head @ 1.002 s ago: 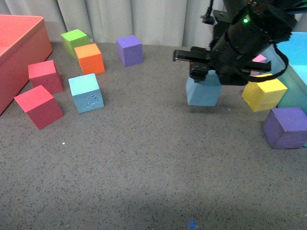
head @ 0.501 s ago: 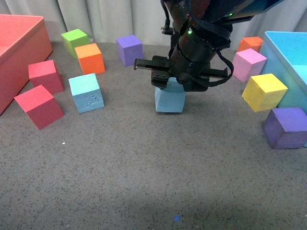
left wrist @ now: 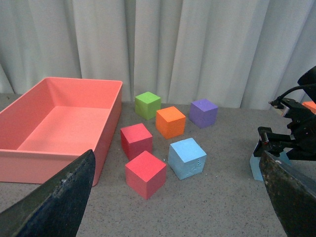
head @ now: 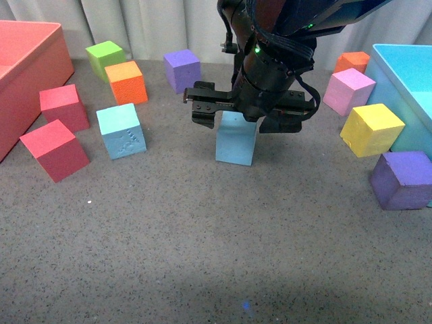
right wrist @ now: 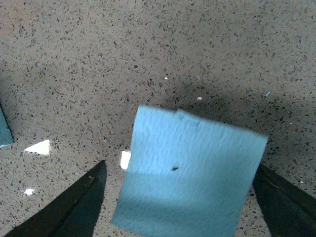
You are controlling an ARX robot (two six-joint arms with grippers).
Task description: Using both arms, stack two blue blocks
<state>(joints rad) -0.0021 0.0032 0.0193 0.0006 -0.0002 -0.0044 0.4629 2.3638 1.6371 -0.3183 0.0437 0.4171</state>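
Note:
My right gripper (head: pixel 237 116) is opening around a plain sky-blue block (head: pixel 235 140) in the middle of the grey floor. That block fills the right wrist view (right wrist: pixel 187 173) between the two dark fingers. The second blue block (head: pixel 121 131), with small dents on its front face, sits to the left among the red cubes; it also shows in the left wrist view (left wrist: pixel 186 158). My left gripper (left wrist: pixel 175 197) is open and empty, well back from the cubes. The released block shows at that view's right edge (left wrist: pixel 256 167).
Two red cubes (head: pixel 54 150) lie left of the dented block, beside a large red bin (head: pixel 30 74). Green (head: pixel 104 57), orange (head: pixel 127 82) and purple (head: pixel 182 70) cubes stand behind. Pink (head: pixel 347 91), yellow (head: pixel 371 129) and purple (head: pixel 401 179) cubes lie beside a light-blue bin (head: pixel 412 67) on the right.
My right arm has carried the now released blue block leftward from beside the yellow cube to the middle of the floor. The other cubes have not moved.

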